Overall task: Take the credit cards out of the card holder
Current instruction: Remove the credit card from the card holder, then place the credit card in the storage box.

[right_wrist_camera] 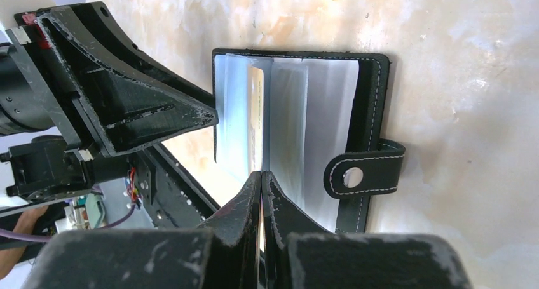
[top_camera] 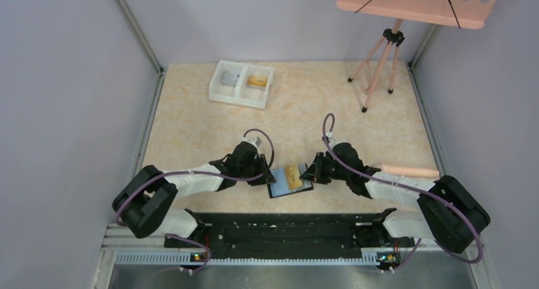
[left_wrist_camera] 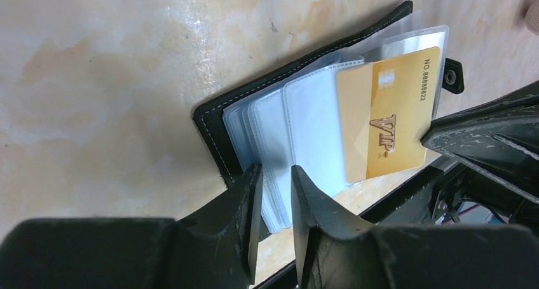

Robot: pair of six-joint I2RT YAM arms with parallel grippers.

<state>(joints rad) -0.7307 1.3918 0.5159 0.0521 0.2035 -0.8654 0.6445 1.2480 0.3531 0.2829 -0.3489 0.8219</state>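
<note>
One beige tabletop (top_camera: 191, 130) carries everything. Two arms meet at the card holder (top_camera: 283, 188): the left arm (top_camera: 197, 182) reaches in from its left side, the right arm (top_camera: 388, 188) from its right. A white tray (top_camera: 238, 100) sits well beyond the card holder, toward the far wall. The card holder lies open on the tabletop. Left jaws stand narrowly parted over its clear sleeves (left_wrist_camera: 311, 124). Right jaws are fully closed, pinching the edge of the gold credit card (left_wrist_camera: 394, 124), which sits partly out of its sleeve.
</note>
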